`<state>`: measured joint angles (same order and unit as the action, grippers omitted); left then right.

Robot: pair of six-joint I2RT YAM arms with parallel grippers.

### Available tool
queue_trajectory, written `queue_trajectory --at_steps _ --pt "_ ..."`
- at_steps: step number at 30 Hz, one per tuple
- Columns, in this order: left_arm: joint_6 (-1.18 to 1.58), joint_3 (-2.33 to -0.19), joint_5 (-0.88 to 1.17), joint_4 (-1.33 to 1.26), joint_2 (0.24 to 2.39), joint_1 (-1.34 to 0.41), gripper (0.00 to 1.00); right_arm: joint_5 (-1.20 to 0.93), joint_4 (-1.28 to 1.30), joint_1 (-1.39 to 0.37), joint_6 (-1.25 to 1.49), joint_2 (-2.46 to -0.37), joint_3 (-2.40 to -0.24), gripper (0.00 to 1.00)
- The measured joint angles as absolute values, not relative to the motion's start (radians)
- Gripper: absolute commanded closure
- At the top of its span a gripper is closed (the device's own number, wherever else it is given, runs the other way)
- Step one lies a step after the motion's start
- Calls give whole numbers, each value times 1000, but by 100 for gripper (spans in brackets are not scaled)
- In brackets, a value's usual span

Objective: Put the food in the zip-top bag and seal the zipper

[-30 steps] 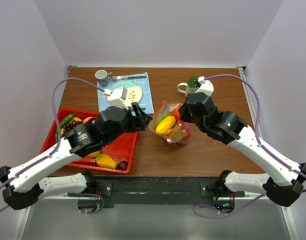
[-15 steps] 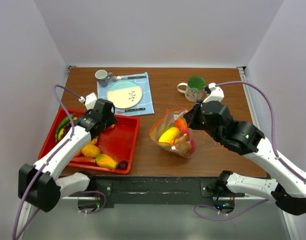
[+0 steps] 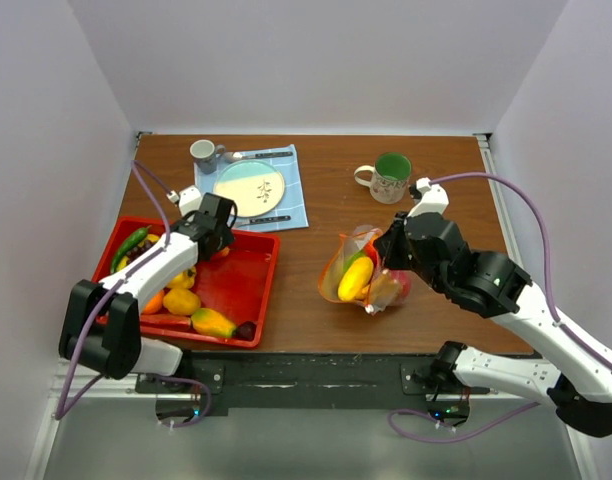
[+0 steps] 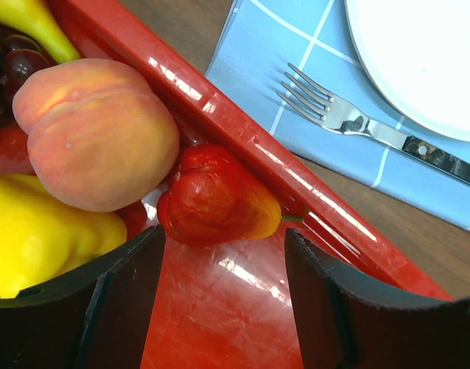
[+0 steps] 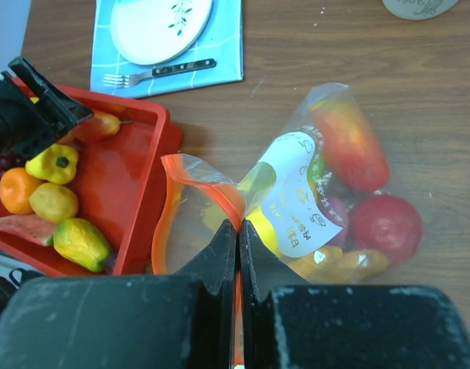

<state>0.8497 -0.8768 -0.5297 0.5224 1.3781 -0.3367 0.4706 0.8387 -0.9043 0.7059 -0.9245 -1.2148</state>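
Top external view: the zip-top bag [image 3: 371,278] hangs from the right hand above the desk [image 3: 316,180], right of the red tray [image 3: 248,290] and between the two arms.
Bag axis: the long axis runs about up and down. The open mouth points up, and the closed bottom points down.
Zipper: in the right wrist view the orange zipper [image 5: 170,201] makes an open loop at the mouth end; its two sides are not pressed together.
Right hand: the right hand [image 5: 236,257] is closed and pinches the mouth edge of the bag at the zipper.
Food in bag: a yellow piece [image 3: 354,278], a long red piece [image 5: 349,146] and a round red piece [image 5: 385,225] show through the plastic.
Left hand: the left hand [image 4: 223,300] is open over the far right corner of the tray and grips nothing.
Food in tray: a red pepper [image 4: 216,204] lies ahead of the open fingers, its green stem pointing right, at the tray wall. A peach [image 4: 97,134] is just beside it, and a yellow pepper [image 4: 43,242] is below the peach.
Outside the tray: a fork [image 4: 335,115] lies on a blue cloth [image 4: 296,54].
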Motion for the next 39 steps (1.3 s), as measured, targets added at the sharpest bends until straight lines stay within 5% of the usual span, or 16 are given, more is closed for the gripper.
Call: queue_trajectory --at_steps 27,39 --pt "729 -737 -445 316 1436 -326 29 439 822 -904 698 -957 -1200 100" --pt "729 -705 -405 321 1331 -374 71 424 806 -904 698 -963 -1189 100"
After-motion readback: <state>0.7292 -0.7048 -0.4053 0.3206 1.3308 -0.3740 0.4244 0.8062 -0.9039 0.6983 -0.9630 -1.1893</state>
